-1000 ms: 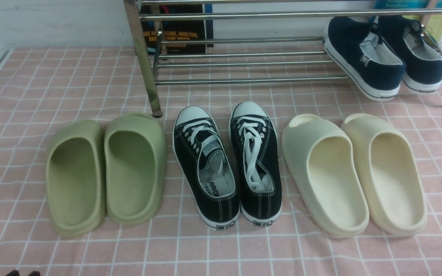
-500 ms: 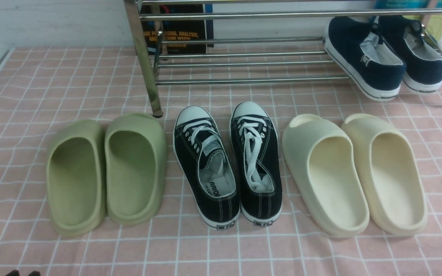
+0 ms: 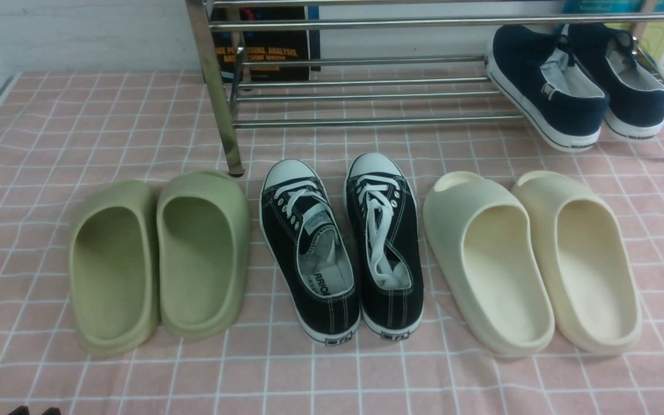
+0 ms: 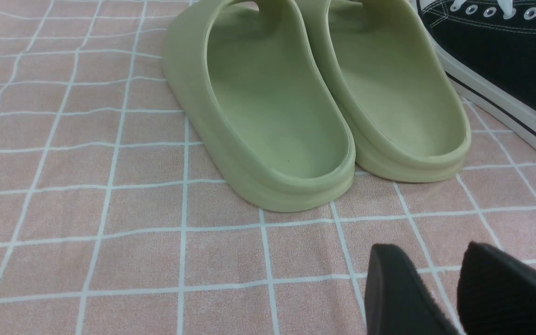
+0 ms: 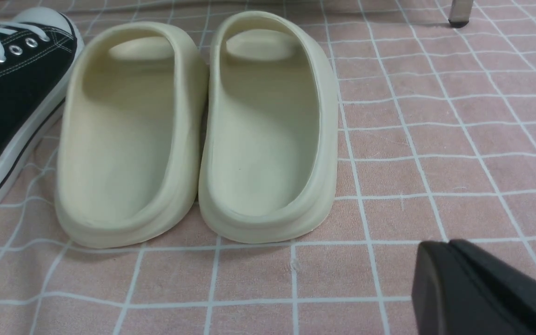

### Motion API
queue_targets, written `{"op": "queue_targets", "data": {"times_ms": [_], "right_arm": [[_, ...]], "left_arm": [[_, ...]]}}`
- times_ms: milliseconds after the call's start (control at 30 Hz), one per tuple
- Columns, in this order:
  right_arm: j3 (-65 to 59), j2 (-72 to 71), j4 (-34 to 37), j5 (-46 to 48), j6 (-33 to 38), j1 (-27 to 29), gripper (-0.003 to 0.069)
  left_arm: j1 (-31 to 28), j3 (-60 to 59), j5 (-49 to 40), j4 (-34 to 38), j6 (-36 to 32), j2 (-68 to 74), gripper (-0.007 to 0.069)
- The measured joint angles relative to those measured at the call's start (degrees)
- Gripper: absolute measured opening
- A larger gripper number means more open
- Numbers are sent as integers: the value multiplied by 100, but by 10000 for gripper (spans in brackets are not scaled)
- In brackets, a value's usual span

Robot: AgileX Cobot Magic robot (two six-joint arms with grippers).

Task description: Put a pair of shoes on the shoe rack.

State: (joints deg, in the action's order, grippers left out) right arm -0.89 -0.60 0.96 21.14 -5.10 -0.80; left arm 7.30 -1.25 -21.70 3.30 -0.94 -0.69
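Front view: navy shoes (image 3: 577,83) sit side by side on the far-right end of the shoe rack (image 3: 366,92), soles on the lower bars, heels tipped toward the camera and hanging just past the front bar; neither arm is near them. By the look of it the placing is done and both arms are parked near the camera. On the checked cloth (image 3: 32,127) in front of the rack, left to right: green slippers (image 3: 159,259), black lace-up sneakers (image 3: 340,248), cream slippers (image 3: 534,259), all untouched. Against the earlier front frames nothing on rack or cloth has shifted; the dark tips at the near-left edge are in the same spot. Left wrist view: left gripper (image 4: 440,274) low over bare cloth just near of the green slippers (image 4: 314,102), fingers spread with a clear gap, holding nothing. Right wrist view: right gripper (image 5: 454,279) just near and right of the cream slippers (image 5: 193,130), fingers pressed together, nothing between them; a rack foot (image 5: 458,14) shows far off.
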Motion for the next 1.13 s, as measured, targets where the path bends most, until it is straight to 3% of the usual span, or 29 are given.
{"op": "queue_targets", "data": {"times_ms": [1133], "right_arm": [[0,0,-5,0,0,0,38]], "left_arm": [[0,0,0,0,0,0,239]]}}
